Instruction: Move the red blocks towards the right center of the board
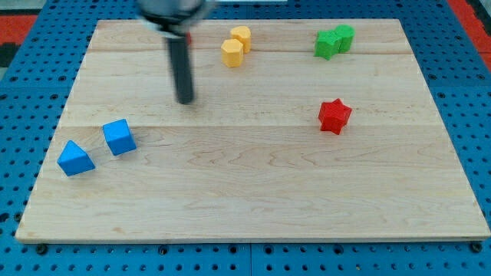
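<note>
Red is the colour that matters, and one red star-shaped block (334, 116) already sits right of centre on the table (253, 207), about mid-height, with open wood between it and the right edge; I judge that part of the task largely done, perhaps wanting a small nudge further right; a sliver of red (189, 36) shows just beside the rod near the upper left of the frame, mostly hidden behind it, so I cannot make out its shape, though it is probably the second red block and, if so, has about half the width left to travel; my tip (185, 100) is moving fast over bare wood below that sliver, well apart from the star and touching no block; there is no gripper here, so nothing opens, closes or clamps; the star has no long axis, being roughly as wide as tall, with one point aimed at the frame's top; yellow, green and blue blocks lie elsewhere
</note>
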`<state>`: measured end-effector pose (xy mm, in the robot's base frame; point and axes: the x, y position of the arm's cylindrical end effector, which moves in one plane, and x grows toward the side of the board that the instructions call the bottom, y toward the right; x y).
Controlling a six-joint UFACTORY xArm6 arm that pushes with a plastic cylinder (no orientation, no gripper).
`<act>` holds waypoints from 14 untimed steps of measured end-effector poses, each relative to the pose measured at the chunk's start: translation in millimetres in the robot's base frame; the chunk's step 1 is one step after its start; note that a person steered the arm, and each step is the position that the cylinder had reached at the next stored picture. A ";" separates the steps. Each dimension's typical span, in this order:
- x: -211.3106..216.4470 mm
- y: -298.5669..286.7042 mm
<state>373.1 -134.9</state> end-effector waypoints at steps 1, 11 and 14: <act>-72.9 -55.0; 17.6 258.7; 59.2 290.3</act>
<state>432.4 155.4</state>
